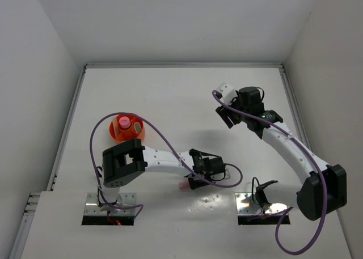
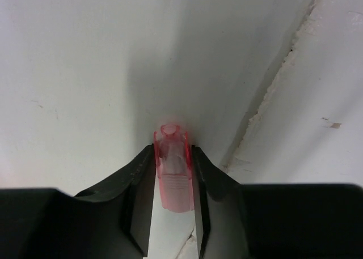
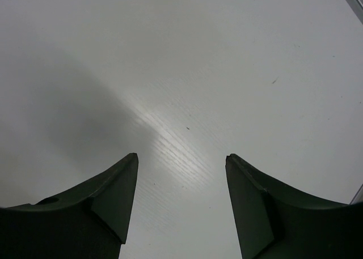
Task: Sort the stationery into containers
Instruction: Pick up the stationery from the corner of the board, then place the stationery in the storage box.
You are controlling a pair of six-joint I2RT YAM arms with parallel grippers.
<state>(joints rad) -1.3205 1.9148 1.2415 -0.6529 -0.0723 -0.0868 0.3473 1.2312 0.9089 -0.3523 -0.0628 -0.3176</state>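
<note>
No text, label, brand, number or sign can be read on the pink-capped tube (image 2: 173,177), the orange tub (image 1: 138,132) or the desk (image 1: 170,94).

Seen from above, left fingers (image 1: 193,183) hide most of the pink-capped tube (image 1: 184,186); orange tub (image 1: 117,136) contents unclear.

Bright, even overhead light; soft shadows, glare streak on the white table (image 3: 170,140); slightly blurry wrist close-ups.
</note>
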